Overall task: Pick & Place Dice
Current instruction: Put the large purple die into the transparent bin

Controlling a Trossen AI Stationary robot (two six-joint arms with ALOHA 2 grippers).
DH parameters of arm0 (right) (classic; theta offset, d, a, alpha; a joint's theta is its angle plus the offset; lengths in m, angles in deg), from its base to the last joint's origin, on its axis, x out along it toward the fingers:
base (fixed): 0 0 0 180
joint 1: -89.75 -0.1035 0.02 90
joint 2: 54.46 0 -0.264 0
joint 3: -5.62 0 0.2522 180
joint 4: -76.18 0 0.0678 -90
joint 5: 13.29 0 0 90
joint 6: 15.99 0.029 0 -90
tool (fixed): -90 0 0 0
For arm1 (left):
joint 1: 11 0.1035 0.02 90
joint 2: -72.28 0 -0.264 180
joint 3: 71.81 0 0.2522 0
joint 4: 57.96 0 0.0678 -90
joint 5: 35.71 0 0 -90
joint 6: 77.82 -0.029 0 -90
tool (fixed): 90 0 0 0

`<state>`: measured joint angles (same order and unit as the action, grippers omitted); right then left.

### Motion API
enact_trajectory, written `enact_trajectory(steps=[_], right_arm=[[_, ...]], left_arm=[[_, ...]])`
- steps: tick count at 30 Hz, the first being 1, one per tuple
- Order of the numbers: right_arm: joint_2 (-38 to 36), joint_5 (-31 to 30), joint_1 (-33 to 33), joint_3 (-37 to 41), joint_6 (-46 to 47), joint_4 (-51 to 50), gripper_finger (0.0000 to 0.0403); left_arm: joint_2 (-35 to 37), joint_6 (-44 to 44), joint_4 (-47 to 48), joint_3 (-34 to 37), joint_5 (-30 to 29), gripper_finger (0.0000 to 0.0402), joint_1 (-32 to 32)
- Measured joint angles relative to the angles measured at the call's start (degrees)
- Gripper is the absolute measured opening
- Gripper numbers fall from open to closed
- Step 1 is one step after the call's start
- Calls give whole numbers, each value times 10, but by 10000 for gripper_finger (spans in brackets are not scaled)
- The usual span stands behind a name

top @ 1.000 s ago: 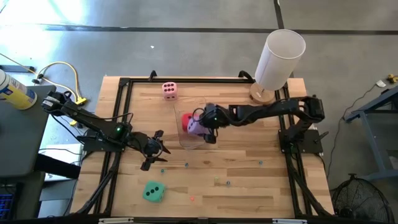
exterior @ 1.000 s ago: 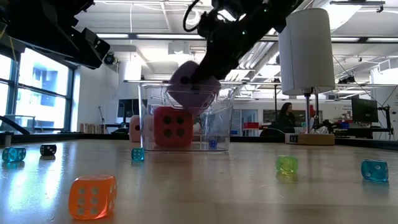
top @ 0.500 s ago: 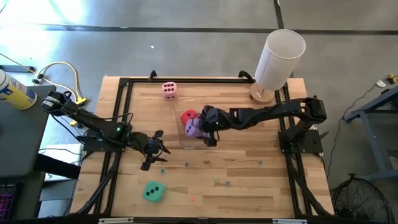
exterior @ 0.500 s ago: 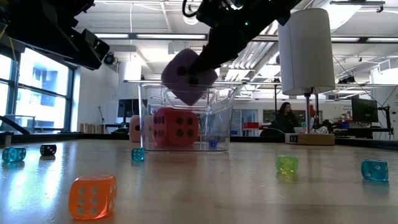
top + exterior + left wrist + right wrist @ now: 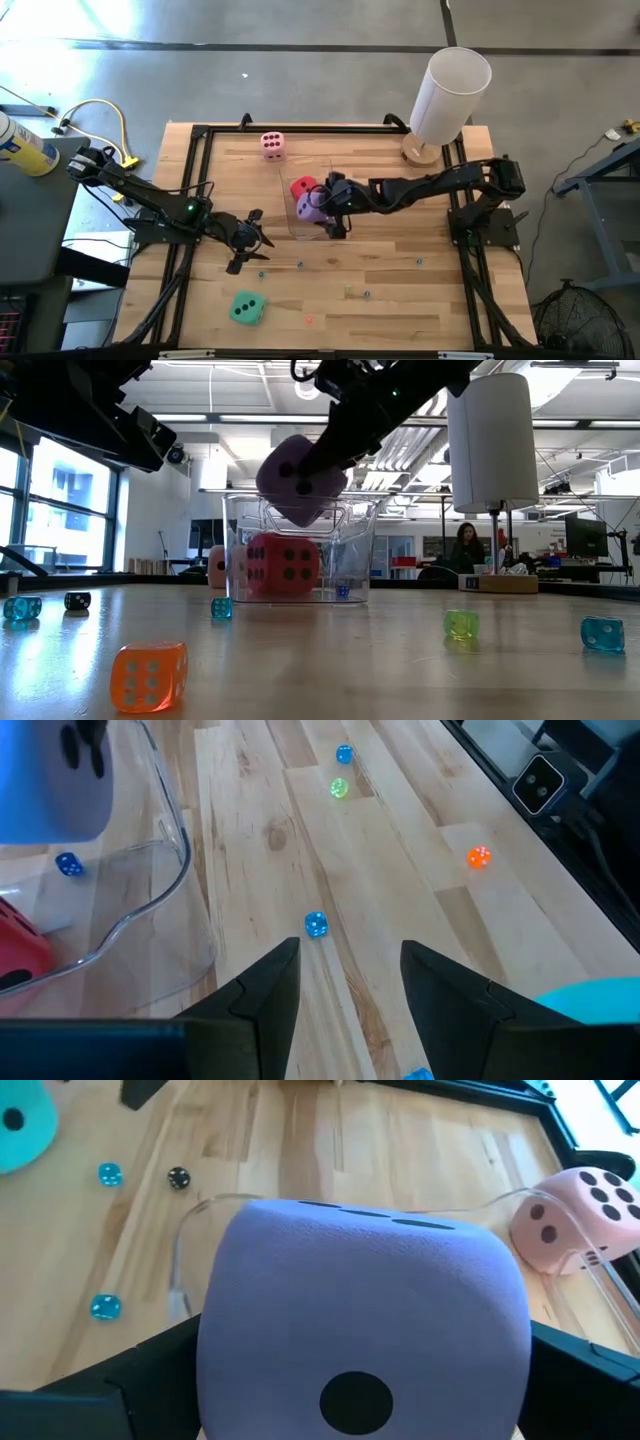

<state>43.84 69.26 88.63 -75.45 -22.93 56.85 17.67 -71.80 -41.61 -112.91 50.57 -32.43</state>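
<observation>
A purple die hangs tilted over the clear container in the middle of the table, with my right gripper spread wide around it. A red die lies on the container's floor below it. The pink die rests on the table near the far edge, and the teal-green die near the front left. My left gripper stands open over bare wood left of the container, with nothing between its fingers. My right gripper pinches the purple die by two opposite sides, one finger on each. The fingers slant downward from the table's right side. The die is lifted clear of the red die and tilted, one corner pointing down toward the container's rim.
Several tiny coloured dice are scattered over the near half of the table. A tall white cylinder on a wooden base stands at the far right corner. A black frame runs around the tabletop.
My right gripper has risen a little and swung slightly toward the table's near edge, rolling as it went. The purple die has come up from between the container's walls to around rim height. The red die has turned a little inside the container.
</observation>
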Motion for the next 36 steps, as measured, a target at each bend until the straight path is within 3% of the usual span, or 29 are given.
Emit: enact_trajectory(steps=[12,20,24,36], right_arm=[[42,3,0,-1,13,16,400],[51,1,0,0,13,22,400],[51,1,0,0,11,31,400],[51,1,0,0,12,41,400]], left_arm=[[0,-22,-18,0,-15,168,0],[-17,-164,-243,0,-116,168,11],[-61,-208,-329,0,-117,168,46],[-233,-210,-514,0,-114,168,136]])
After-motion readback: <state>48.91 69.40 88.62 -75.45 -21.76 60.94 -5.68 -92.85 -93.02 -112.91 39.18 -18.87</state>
